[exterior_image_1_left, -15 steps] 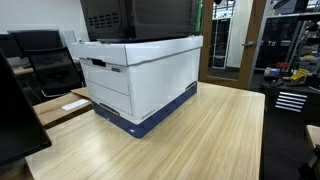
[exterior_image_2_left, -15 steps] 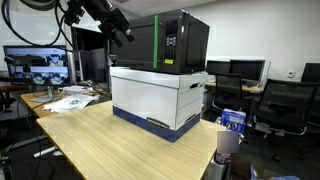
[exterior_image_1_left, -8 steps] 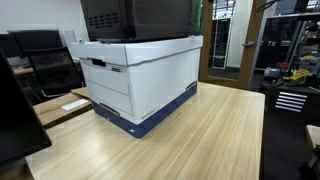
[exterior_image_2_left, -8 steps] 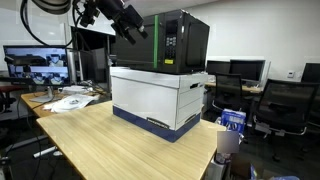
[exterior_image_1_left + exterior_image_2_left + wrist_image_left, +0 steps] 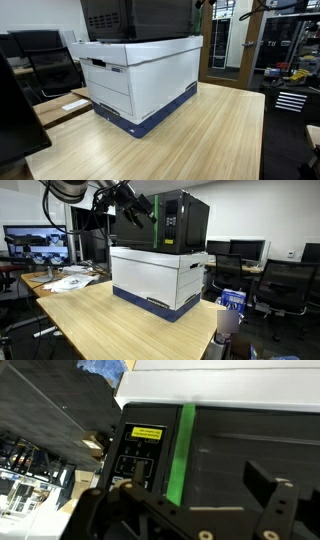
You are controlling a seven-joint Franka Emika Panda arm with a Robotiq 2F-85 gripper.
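Gripper (image 5: 135, 207): fingers spread wide, holding nothing.
Black machine (image 5: 182, 220): just beside the gripper, on top of the white box (image 5: 155, 275).
Wrist view: green stripe (image 5: 180, 450) and yellow label (image 5: 146, 433) straight ahead of the gripper.

A light wooden surface (image 5: 215, 130) carries a white cardboard box (image 5: 140, 75) with a dark blue base. The box stands flat and upright, set toward one end of the surface in both exterior views. On its lid rests a black machine (image 5: 182, 220) with a green stripe.
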